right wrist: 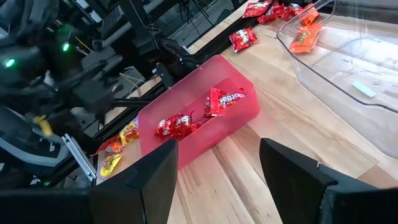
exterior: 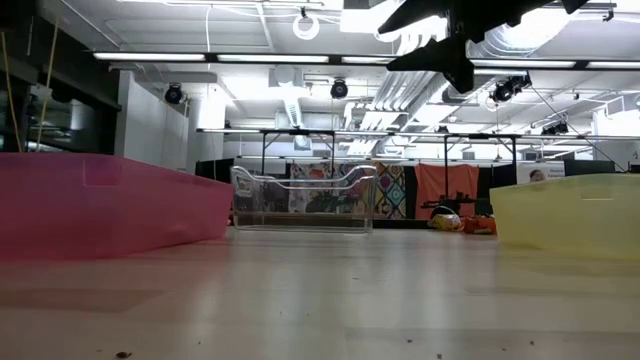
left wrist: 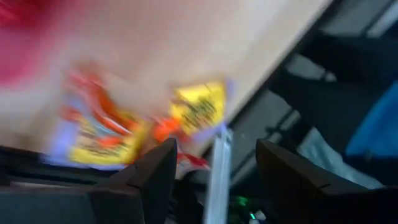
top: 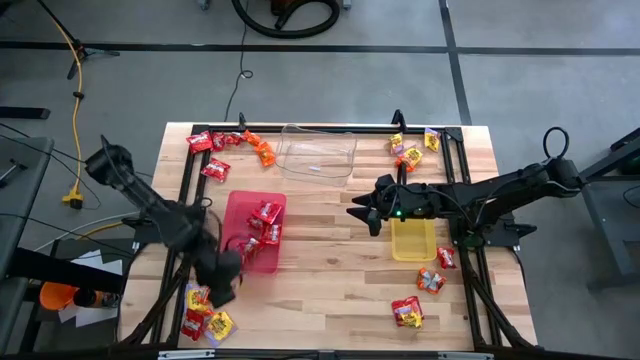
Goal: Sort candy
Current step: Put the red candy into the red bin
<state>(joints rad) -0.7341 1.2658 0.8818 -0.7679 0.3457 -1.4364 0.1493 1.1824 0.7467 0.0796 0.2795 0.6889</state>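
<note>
Candy packets lie in loose groups on the wooden table: red and orange ones at the far left (top: pixel 232 145), yellow and orange ones at the far right (top: pixel 410 150), some at the near right (top: pixel 420 295), and a pile at the near-left corner (top: pixel 205 312). Several red packets (top: pixel 265 225) lie in the red tray (top: pixel 240 205). My left gripper (top: pixel 222 292) hangs open just above the near-left pile; its blurred wrist view shows yellow and orange packets (left wrist: pixel 199 109) beyond the fingers. My right gripper (top: pixel 358 212) stands open in the air between the red tray and the yellow tray (top: pixel 413 240), with nothing between its fingers.
A clear tray (top: pixel 318 152) stands at the far middle with an orange packet (right wrist: pixel 306 38) at its rim. Dark metal frame rails run along the table's left and right edges (top: pixel 462 180). Bare wood lies between the trays and at the near middle.
</note>
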